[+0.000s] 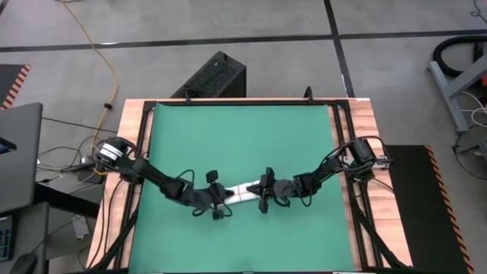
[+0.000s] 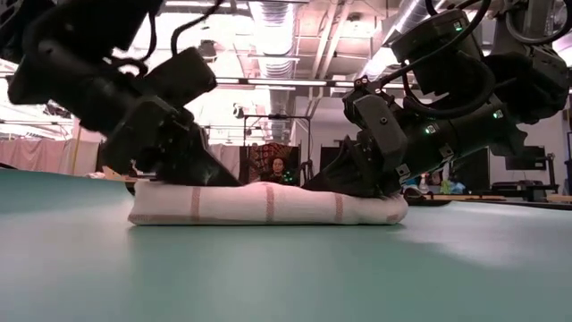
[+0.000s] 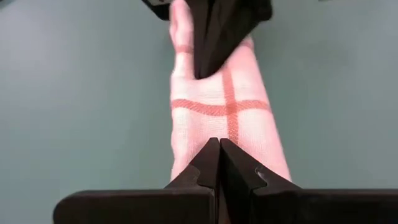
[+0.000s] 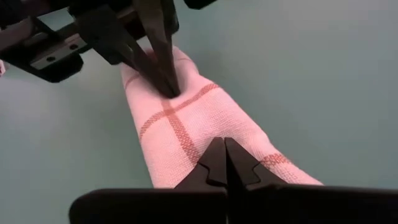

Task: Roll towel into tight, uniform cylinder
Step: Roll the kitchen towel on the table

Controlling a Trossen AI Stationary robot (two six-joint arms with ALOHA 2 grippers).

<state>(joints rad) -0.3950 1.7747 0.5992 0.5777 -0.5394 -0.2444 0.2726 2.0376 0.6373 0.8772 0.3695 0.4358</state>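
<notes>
The towel (image 1: 242, 192) is a short white roll with thin red checks. This cylinder (image 2: 268, 204) lies on its side on the green mat (image 1: 243, 129), around the middle. My left gripper (image 3: 219, 146) is shut and comes in over the roll's left end. My right gripper (image 4: 224, 146) is shut and comes in over the right end. In the high view the two grippers (image 1: 225, 199) (image 1: 260, 195) face each other along the roll, a short stretch of cloth showing between them. My left gripper rests its shut fingertips on the top of the roll (image 3: 239, 130), toward its left end. The fingers slant down from the table's left and lie along the roll, which stays flat on the mat. My right gripper sets its shut fingertips on the roll's top (image 4: 198, 138), toward its right end. They slant down from the table's right, along the roll, and the cloth dents a little under the tips.
Bare green mat lies all around the roll. A black frame (image 1: 144, 137) and wooden table edges (image 1: 129, 144) border the mat. A black box (image 1: 214, 76) stands beyond the far edge. A person (image 2: 280, 168) sits far off in the room behind.
</notes>
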